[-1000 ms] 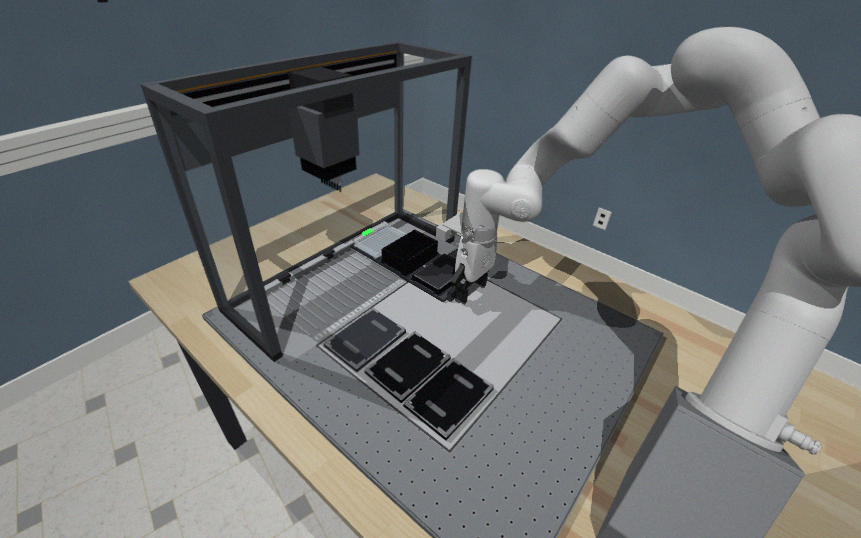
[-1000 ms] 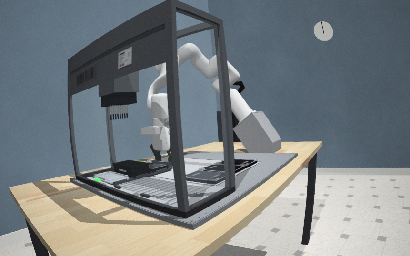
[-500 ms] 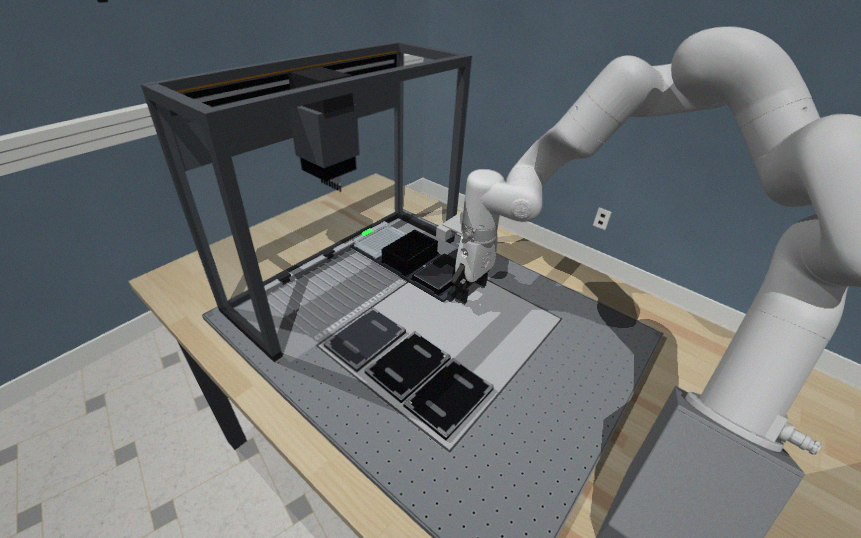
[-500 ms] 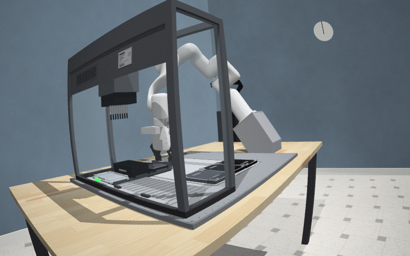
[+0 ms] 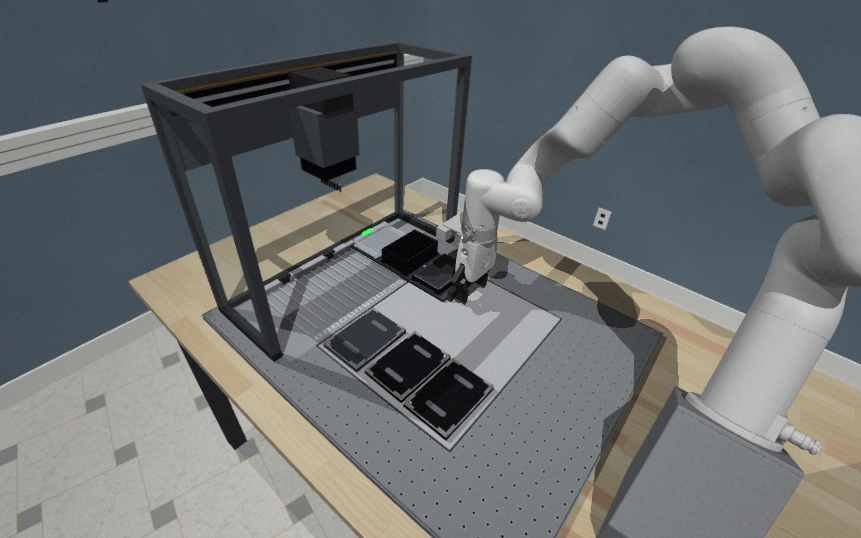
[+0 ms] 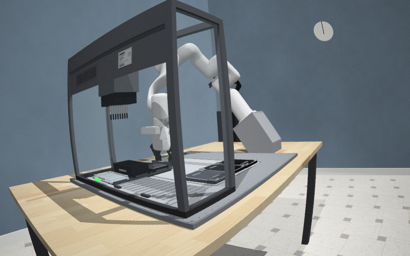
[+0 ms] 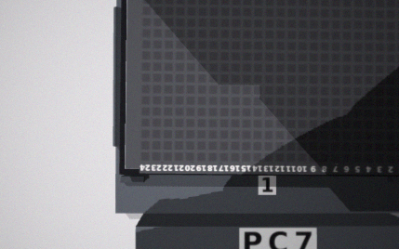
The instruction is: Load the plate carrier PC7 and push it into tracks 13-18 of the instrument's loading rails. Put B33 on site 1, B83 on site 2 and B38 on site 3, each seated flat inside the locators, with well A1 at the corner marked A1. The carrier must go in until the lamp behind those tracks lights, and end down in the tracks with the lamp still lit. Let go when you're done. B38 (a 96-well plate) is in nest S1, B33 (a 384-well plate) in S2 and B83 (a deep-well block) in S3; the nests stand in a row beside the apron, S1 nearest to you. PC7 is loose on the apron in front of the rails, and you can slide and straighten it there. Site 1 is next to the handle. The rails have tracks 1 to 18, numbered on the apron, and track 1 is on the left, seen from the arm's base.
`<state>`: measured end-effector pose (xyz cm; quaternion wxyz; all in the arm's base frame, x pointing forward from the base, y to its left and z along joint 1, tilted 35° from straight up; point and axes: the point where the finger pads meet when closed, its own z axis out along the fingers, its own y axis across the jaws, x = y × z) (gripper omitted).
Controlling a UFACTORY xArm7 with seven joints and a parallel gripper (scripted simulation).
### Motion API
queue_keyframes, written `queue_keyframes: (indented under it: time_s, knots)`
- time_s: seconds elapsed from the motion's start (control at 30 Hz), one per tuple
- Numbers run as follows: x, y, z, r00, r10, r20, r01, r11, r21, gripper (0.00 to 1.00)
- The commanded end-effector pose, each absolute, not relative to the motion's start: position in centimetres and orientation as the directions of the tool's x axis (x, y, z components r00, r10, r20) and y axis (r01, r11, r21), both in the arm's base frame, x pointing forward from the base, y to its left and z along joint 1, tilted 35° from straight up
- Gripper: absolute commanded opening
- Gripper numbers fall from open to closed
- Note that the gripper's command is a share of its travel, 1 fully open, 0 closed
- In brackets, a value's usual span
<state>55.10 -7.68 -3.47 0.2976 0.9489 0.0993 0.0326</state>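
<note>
Wrist view: you can read "PC7" on the carrier (image 7: 275, 228) handle at bottom centre, site tag "1" (image 7: 267, 185) above it, and the 384-well plate B33 (image 7: 266, 88) with columns 1–24 and rows A up the right edge. Claw (image 5: 466, 289) is down at the handle end, fingers gripping the handle. Top view, centre: carrier sits in the rails, lamp (image 5: 367, 232) green.
</note>
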Motion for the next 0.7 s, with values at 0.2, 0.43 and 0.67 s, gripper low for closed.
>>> queue_keyframes:
  time_s: [0.2, 0.43, 0.67]
  knots:
    - [54.79, -7.60, -3.36, 0.978, 0.211, 0.006, 0.169, -0.804, 0.571, 0.82]
    - [54.50, -7.66, -3.36, 0.978, 0.211, 0.006, 0.169, -0.804, 0.571, 0.82]
    - [54.46, -7.47, -3.09, 0.978, 0.211, 0.006, 0.169, -0.804, 0.571, 0.82]
